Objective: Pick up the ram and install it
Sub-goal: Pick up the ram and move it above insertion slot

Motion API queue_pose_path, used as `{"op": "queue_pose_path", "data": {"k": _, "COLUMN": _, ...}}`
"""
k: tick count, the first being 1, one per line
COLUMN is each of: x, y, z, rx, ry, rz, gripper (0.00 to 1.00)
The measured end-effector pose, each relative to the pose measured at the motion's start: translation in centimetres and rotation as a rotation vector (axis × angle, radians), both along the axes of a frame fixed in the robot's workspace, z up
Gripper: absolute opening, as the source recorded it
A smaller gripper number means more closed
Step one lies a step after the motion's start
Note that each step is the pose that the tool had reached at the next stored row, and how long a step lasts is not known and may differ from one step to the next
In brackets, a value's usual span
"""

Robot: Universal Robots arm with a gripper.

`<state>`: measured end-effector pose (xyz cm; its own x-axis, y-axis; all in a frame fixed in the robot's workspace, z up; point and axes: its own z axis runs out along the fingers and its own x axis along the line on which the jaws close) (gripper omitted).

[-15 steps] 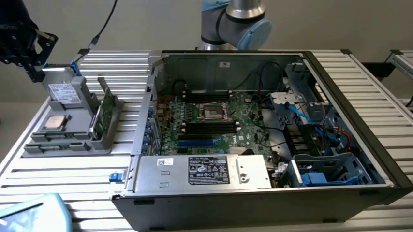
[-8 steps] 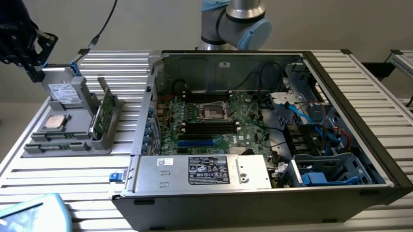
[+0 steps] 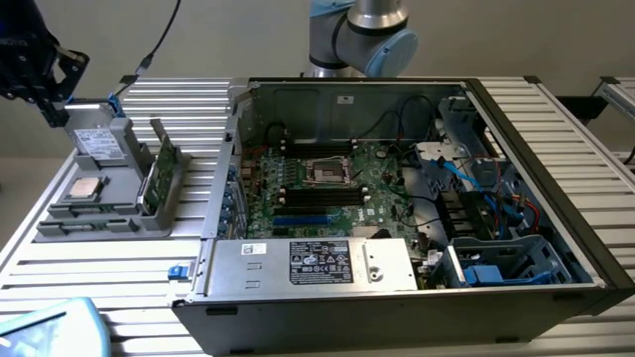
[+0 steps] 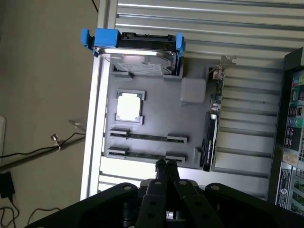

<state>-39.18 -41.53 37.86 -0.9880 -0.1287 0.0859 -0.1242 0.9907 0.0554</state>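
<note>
The tool (image 4: 166,165) is closed on nothing, above the grey holder (image 4: 156,109) on the counter (image 4: 247,28). The ram (image 4: 211,126) stands on edge along the holder's side. Descending unopened would likely jab its thin edge, and an off-centre pinch could tilt it.

"DELL" can be read on the computer's board, and part of "ROBOTIQ" on the gripper. A black label (image 3: 320,262) with white print and symbols sits on the silver power supply (image 3: 230,272) along one edge of the computer case (image 3: 397,321), beside a small white barcode sticker (image 3: 256,248). The drive (image 3: 113,128) in the grey tray (image 3: 100,224) carries a white printed label (image 3: 97,141), its lines too small to make out.
</note>
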Motion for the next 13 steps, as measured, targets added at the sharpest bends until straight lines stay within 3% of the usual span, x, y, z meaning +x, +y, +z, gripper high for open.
{"op": "queue_pose_path", "data": {"k": 6, "x": 0.00, "y": 0.01, "z": -0.25, "rx": 0.0010, "ry": 0.0004, "rz": 0.110, "gripper": 0.11}}
{"op": "queue_pose_path", "data": {"k": 13, "x": 0.00, "y": 0.00, "z": -0.57, "rx": 0.0093, "ry": -0.0003, "rz": 0.238, "gripper": 0.11}}
